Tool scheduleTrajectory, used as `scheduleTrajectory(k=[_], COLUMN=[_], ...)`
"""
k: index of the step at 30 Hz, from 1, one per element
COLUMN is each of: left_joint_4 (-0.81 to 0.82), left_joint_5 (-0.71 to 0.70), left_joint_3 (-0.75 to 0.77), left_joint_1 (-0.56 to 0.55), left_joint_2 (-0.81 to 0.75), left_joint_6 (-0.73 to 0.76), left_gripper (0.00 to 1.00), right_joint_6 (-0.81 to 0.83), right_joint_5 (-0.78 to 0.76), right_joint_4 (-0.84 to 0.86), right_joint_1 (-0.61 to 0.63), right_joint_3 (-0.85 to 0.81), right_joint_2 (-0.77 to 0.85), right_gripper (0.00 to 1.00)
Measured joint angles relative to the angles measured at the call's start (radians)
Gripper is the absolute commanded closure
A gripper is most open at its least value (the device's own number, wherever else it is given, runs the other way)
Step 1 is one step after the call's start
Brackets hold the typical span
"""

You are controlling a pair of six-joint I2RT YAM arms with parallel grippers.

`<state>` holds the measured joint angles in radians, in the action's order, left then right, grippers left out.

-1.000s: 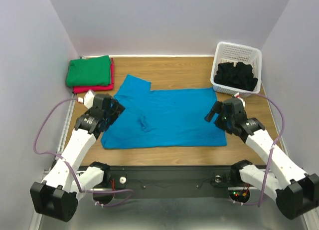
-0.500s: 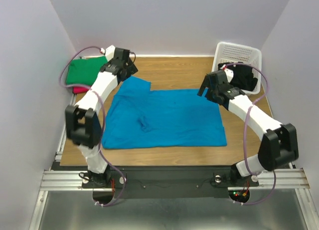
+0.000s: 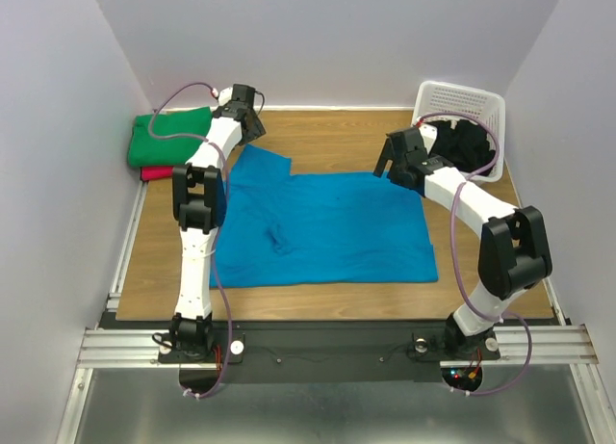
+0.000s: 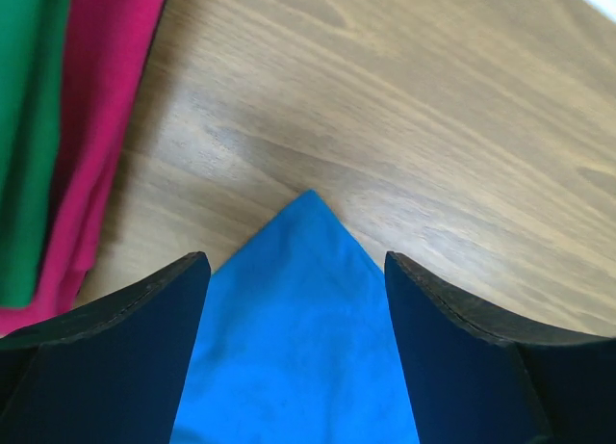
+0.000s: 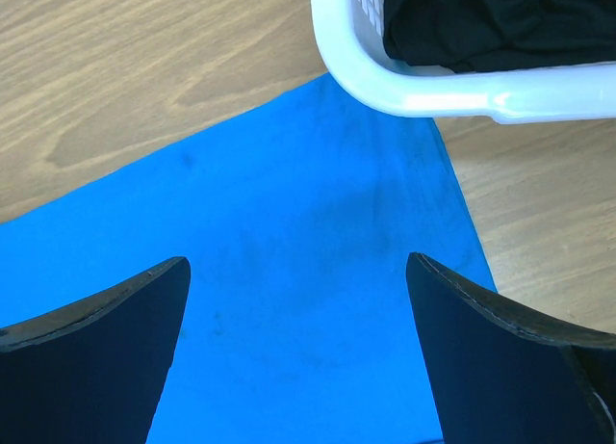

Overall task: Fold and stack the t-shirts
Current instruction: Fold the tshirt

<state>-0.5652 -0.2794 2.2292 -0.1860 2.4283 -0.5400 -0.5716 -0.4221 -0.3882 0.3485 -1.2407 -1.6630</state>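
Observation:
A turquoise-blue t-shirt (image 3: 327,227) lies spread flat on the wooden table. My left gripper (image 3: 250,128) hangs open over its far left corner; in the left wrist view that pointed corner (image 4: 306,309) lies between the two dark fingers of the gripper (image 4: 296,271), not pinched. My right gripper (image 3: 391,161) is open above the shirt's far right corner (image 5: 289,213), its jaws (image 5: 296,266) wide apart right beside the basket. A folded green t-shirt (image 3: 171,138) rests on a red-pink one (image 3: 152,173) at the back left. Black t-shirts (image 3: 462,145) fill the basket.
The white lattice basket (image 3: 460,90) stands at the back right; its rim (image 5: 433,92) overlaps the blue shirt's corner in the right wrist view. The green (image 4: 24,126) and red-pink (image 4: 96,126) stack lies just left of the left gripper. Walls enclose the table.
Both arms have stretched from the shirt's near sides to its far edge: the left gripper to the far left corner, the right gripper to the far right corner by the basket.

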Motion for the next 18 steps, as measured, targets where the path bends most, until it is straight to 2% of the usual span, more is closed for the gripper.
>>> scheduleTrajectory(k=[3,5,6,11,18], left_joint_4=[0.0,0.005,0.007,0.023,0.057], left_joint_5=[0.018,0.021,0.023,0.029,0.036], left_joint_3=[0.004,0.004,0.004,-0.01,-0.057], left_joint_1=[0.008,0.009,0.01,0.01,0.009], left_joint_2=[0.033,0.045,0.051,0.056,0.055], left_joint_6=[0.01,0.014,0.016,0.024,0.045], left_gripper=[0.16,0.19,0.26,0.45,0.47], right_joint_6=[0.002,0.004,0.005,0.008,0.008], right_joint_5=[0.0,0.0,-0.001,-0.002,-0.01], right_joint_4=[0.001,0.005,0.006,0.008,0.008], right_joint_1=[0.0,0.0,0.0,0.0,0.0], right_joint_3=[0.0,0.0,0.0,0.0,-0.008], right_joint_2=[-0.009,-0.013,-0.016,-0.031,-0.054], right_gripper=[0.0,0.0,0.0,0.0,0.0])
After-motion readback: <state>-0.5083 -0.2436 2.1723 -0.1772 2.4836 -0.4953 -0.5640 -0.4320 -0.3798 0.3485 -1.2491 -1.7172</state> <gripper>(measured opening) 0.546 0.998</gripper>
